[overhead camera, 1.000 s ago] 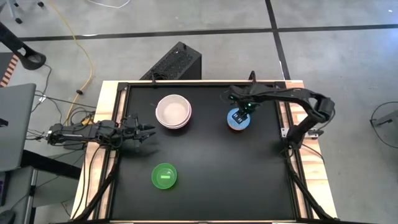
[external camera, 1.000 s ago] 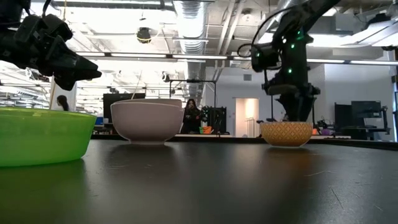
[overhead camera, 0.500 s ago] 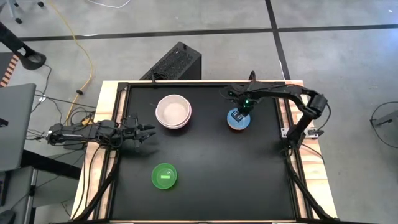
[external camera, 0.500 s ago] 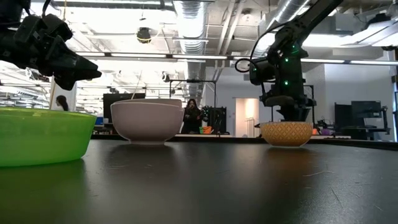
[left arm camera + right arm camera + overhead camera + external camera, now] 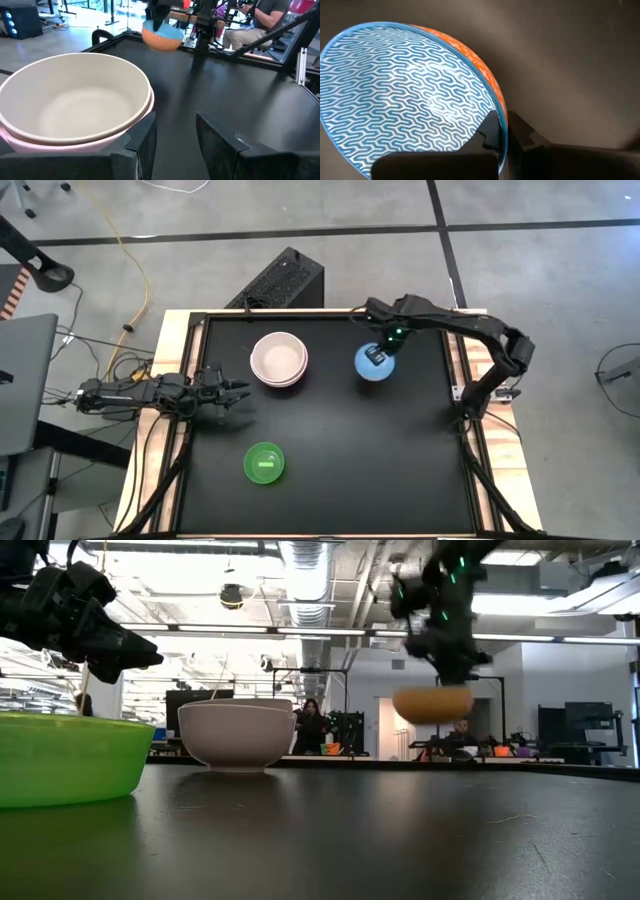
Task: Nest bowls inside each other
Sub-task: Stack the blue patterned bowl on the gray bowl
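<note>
My right gripper (image 5: 380, 352) is shut on a small bowl (image 5: 372, 364), patterned blue inside and orange outside, which hangs above the table's far right part (image 5: 432, 703). A white bowl (image 5: 279, 357) sits nested in a pink bowl (image 5: 30, 144) at the far middle. The green bowl (image 5: 265, 464) rests on its base near the front. My left gripper (image 5: 241, 390) waits open at the table's left side, level, pointing right, past the white bowl (image 5: 75, 100). My right gripper pinches the blue bowl's rim (image 5: 501, 114), one finger (image 5: 490, 131) inside the bowl and the other (image 5: 522, 131) outside on the orange wall. The fingers come from above, pointing down. The bowl hangs below them, lifted clear of the table, about level.
The black table top has a raised black metal frame (image 5: 180, 340) around it. A black case (image 5: 280, 280) stands on the floor behind the far edge. A seated person (image 5: 260, 20) shows beyond the table. Free surface lies between the bowls.
My right gripper has shut on the blue bowl's rim and then risen, drifting a little toward the table's left. The bowl, which stood on the table, is now lifted clear.
</note>
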Controlling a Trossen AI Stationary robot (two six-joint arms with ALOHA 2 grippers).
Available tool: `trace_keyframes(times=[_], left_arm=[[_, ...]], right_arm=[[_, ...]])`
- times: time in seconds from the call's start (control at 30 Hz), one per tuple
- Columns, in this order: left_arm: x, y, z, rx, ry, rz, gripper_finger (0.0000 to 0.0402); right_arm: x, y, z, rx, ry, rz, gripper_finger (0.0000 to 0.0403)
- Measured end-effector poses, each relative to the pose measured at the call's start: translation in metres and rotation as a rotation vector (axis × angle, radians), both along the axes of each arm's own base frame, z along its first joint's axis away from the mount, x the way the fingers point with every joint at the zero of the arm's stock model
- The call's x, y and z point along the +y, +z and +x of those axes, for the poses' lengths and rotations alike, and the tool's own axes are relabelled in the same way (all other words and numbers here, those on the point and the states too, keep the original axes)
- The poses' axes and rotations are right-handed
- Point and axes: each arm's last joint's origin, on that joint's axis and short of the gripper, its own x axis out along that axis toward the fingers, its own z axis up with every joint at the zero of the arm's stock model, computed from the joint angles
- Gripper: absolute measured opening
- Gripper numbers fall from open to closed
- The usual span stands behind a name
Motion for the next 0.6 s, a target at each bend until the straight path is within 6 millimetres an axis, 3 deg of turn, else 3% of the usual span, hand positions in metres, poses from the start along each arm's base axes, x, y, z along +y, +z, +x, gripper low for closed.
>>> trace_keyframes(times=[0.2, 0.37, 0.6], left_arm=[[0.0, 0.0, 0.0, 0.002, 0.0, 0.007, 0.0128], [0.0, 0.0, 0.0, 0.002, 0.0, 0.007, 0.0128], [0.0, 0.0, 0.0, 0.0, -0.001, 0.006, 0.0128]], right_arm=[[0.028, 0.056, 0.052, -0.257, 0.052, -0.122, 0.0014], [0.034, 0.089, 0.101, -0.48, 0.05, -0.204, 0.0013], [0.021, 0.077, 0.168, -0.487, 0.127, -0.212, 0.0012]])
